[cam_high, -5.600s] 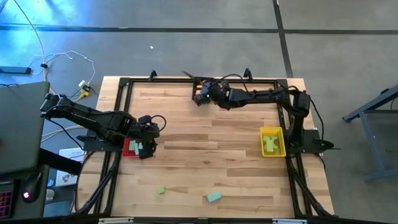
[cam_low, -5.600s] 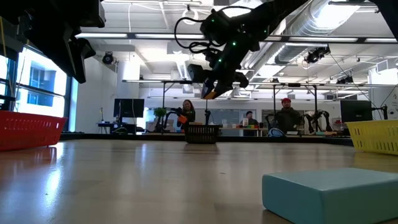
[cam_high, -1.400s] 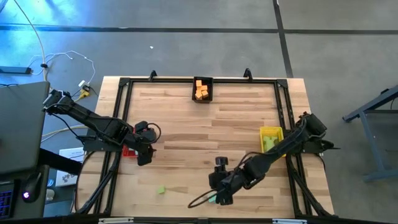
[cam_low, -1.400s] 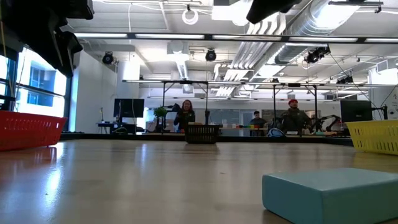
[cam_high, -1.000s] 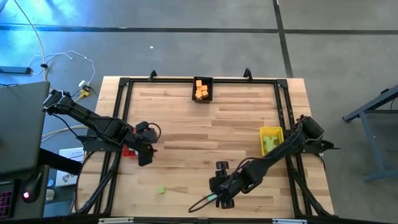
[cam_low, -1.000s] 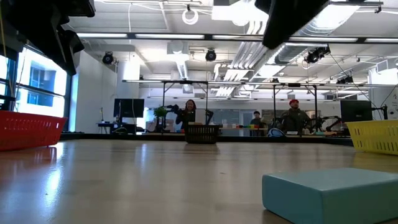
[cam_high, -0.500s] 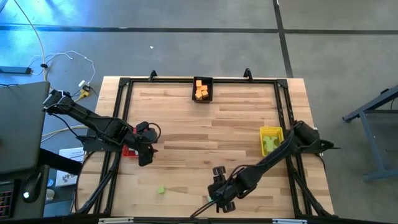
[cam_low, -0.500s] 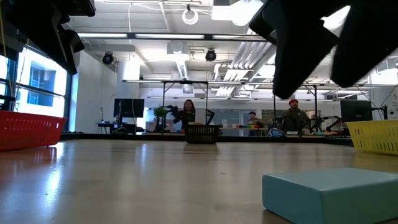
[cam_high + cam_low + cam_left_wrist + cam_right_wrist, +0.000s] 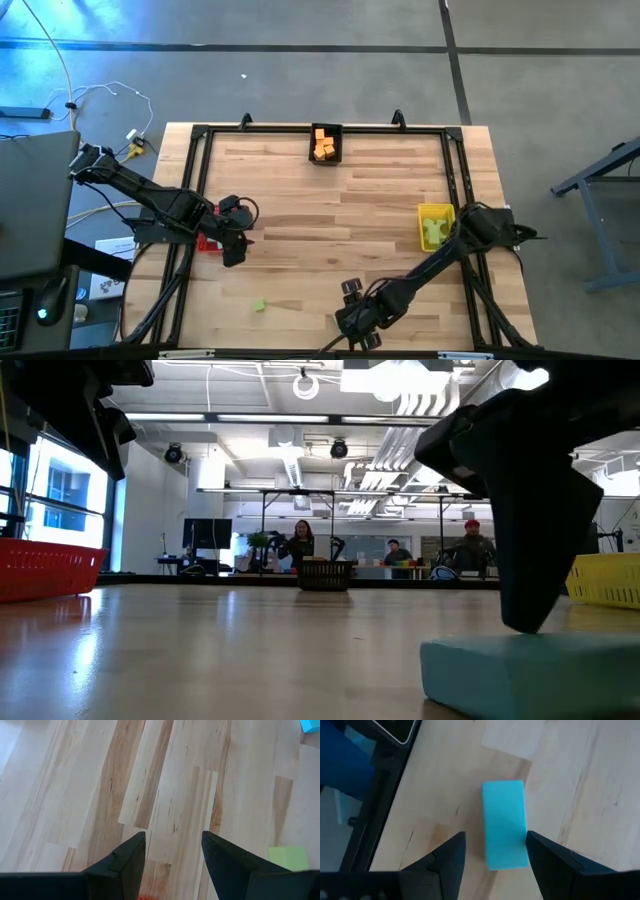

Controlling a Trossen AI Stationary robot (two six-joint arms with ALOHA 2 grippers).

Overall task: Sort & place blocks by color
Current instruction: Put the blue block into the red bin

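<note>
Far left on the bench (image 9: 330, 200), beside the frame rail: the red bin (image 9: 207, 241), half hidden under the left gripper (image 9: 233, 250), which hangs just over its inner edge. Fingers there spread and empty, nothing but bare wood between them in the left wrist view, with a thin strip of red at the base; probably parked above the bin, waiting its turn. Nearer the front edge, a yellow-green block (image 9: 258, 305) lying loose and well apart from every bin, also visible past the left fingers (image 9: 287, 859); not yet sorted. Farther back at the middle, the black bin (image 9: 325, 144) with orange blocks (image 9: 322, 146) already inside. Toward the front centre, the right gripper (image 9: 352, 322) reaching low over the teal block (image 9: 505, 824), which lies flat on the wood close to the front edge. Fingers parted and straddling it, one dark finger (image 9: 530, 510) standing right at the block's top in the low view, so lined up for a pinch across its narrow width; not yet clamped, judging by the gap on the left side in the right wrist view. Right of that, the yellow bin (image 9: 437, 228) with yellow-green pieces inside, by the right arm's base.
</note>
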